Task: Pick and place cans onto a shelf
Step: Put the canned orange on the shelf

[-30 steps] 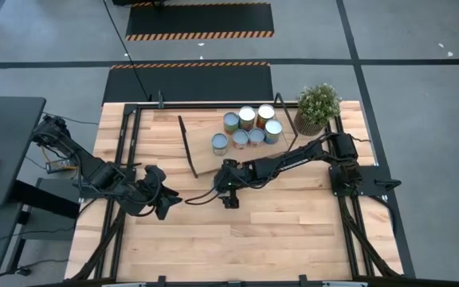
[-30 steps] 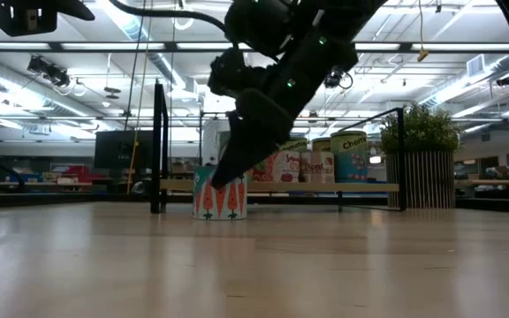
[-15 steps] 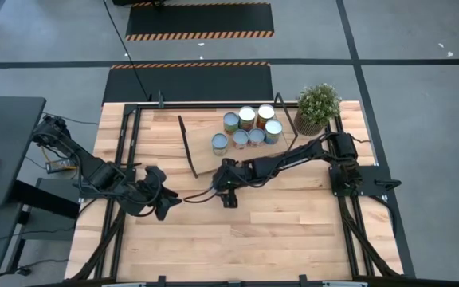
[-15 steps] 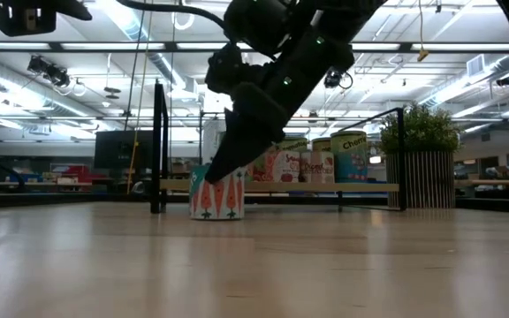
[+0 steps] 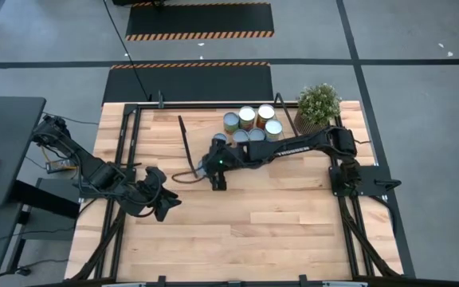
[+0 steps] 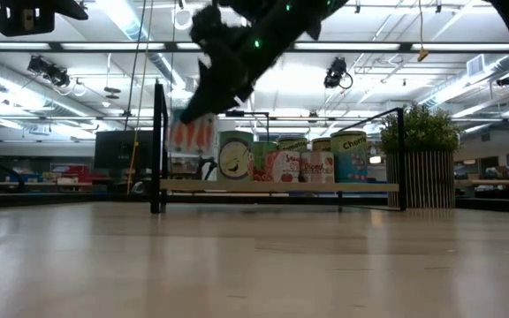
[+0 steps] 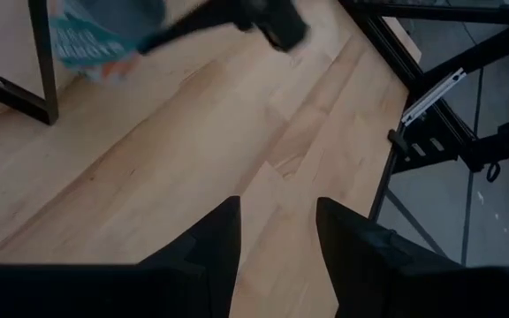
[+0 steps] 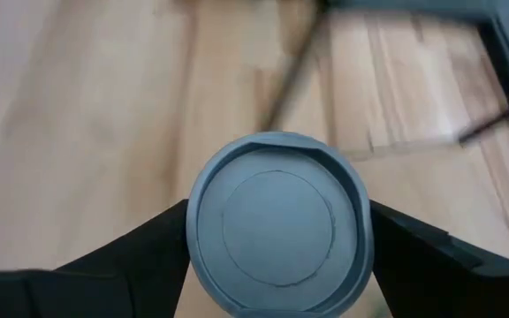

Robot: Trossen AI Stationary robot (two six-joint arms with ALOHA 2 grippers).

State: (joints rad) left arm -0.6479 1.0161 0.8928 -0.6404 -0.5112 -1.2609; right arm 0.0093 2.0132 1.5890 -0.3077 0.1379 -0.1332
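- The right gripper (image 8: 277, 265) is clenched on a can (image 8: 277, 223), one finger (image 8: 140, 247) pressed on each side of its round grey top.
- In the low view that can (image 6: 191, 134), white with orange carrot print, hangs in the air above the level of the shelf (image 6: 272, 186), its long axis roughly upright, perhaps a little tilted.
- From above, the right gripper (image 5: 211, 163) sits over the shelf's near-left part, close to the black frame end (image 5: 188, 147) on that side.
- The deciding relation: the free board lies below the held can, and the other cans (image 5: 249, 125) stand clustered toward the plant (image 5: 318, 104), to the right arm's base side. I judge the carried can wants lowering straight down with its axis vertical, short of that cluster and clear of the frame end.
- Those shelved cans (image 6: 312, 159) stand upright in a row in the low view.
- The left gripper (image 7: 274, 243) is released, fingers parted over bare table (image 7: 193, 150), waiting well apart from the shelf; in the high view it (image 5: 162, 203) rests toward the table's left-front.
- The right arm is plainly nearer the shelf.
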